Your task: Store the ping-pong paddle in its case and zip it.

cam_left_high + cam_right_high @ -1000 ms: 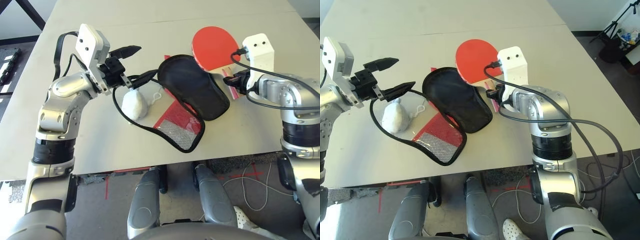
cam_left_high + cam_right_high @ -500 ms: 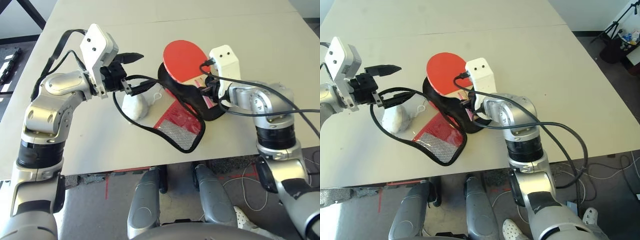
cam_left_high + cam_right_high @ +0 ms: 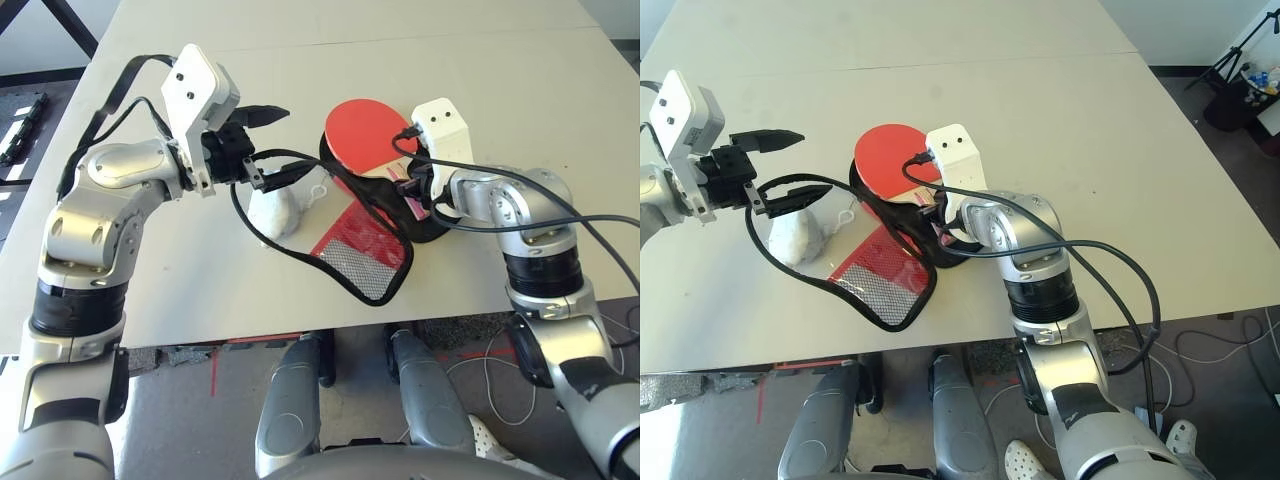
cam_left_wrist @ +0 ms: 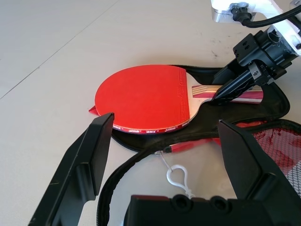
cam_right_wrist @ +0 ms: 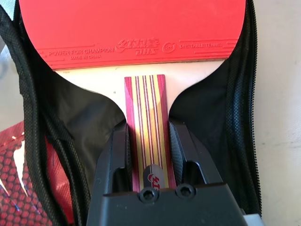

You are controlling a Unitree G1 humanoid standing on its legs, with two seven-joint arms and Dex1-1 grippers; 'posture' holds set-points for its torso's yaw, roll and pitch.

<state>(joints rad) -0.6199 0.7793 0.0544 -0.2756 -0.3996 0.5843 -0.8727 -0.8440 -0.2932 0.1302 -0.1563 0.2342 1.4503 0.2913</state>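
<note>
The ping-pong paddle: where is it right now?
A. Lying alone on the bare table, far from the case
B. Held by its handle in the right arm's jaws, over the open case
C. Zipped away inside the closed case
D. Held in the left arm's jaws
B: the right gripper clamps the striped handle of the ping-pong paddle, whose red blade sits over the black lining of the open case.

The right pincer has carried the ping-pong paddle leftward over the case, perhaps touching it.

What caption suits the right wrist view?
Right gripper holds the paddle by its handle over the open case.
</note>
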